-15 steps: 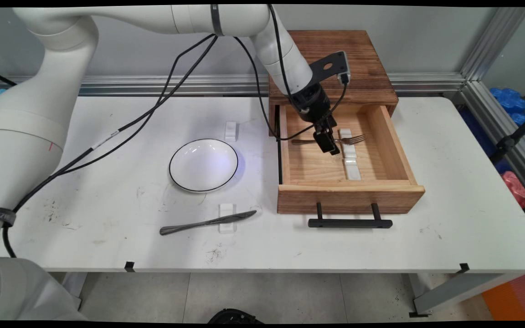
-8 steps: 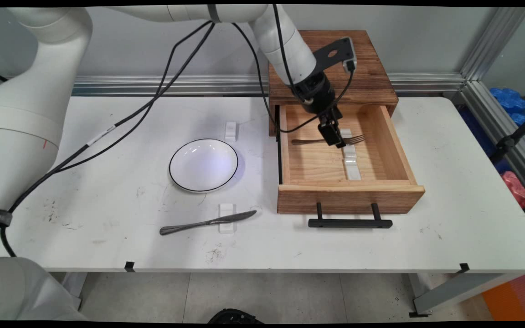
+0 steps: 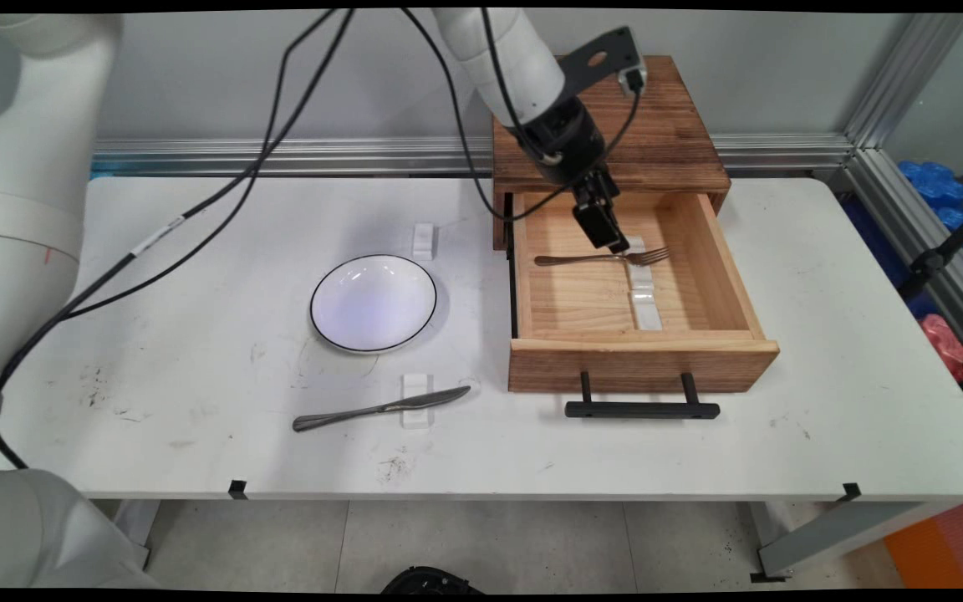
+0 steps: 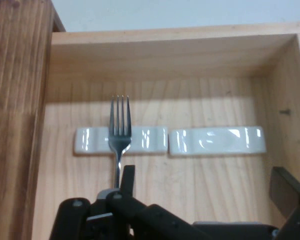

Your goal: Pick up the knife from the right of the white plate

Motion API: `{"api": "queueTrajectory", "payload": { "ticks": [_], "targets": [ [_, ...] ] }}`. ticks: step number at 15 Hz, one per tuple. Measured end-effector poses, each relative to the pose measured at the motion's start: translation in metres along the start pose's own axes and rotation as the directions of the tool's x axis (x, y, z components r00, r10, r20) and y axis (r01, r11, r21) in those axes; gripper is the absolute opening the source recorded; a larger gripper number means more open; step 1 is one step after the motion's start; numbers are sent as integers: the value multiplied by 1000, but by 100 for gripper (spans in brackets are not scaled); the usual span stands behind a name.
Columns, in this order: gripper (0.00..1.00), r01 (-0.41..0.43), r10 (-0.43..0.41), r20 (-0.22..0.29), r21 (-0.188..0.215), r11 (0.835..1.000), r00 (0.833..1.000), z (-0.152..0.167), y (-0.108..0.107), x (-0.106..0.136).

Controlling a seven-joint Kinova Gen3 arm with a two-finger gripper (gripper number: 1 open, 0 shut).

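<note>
Here, I am lifting the gripper [image 3: 615, 242] well above the fork [image 3: 598, 259], which is lying crosswise in the open wooden drawer [image 3: 640, 368], its tines resting on one of two white cutlery rests [image 3: 642, 288]. The jaws are standing spread wide and are gripping nothing. In the hand view, one of the fingers [image 4: 127, 175] is overlapping the fork's handle, so the handle is sitting off-centre in the gap. I am judging the alignment to be poor.

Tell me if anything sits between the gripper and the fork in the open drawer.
Nothing visible does. The gripper is rising open, well above the fork, which lies across a white rest in the drawer. In the hand view the fork's tines show unobstructed.
</note>
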Motion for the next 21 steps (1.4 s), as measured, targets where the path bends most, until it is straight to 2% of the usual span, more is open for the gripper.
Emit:
{"api": "queueTrajectory", "payload": {
  "ticks": [6, 14, 21],
  "targets": [
    [100, 19, -19, 7, 6, 1000, 1000, -49, 19, -33],
    [100, -32, 34, 68, -22, 999, 997, -112, 47, -106],
    [100, -30, 37, 123, -59, 998, 992, -146, 74, -161]
  ]
}}
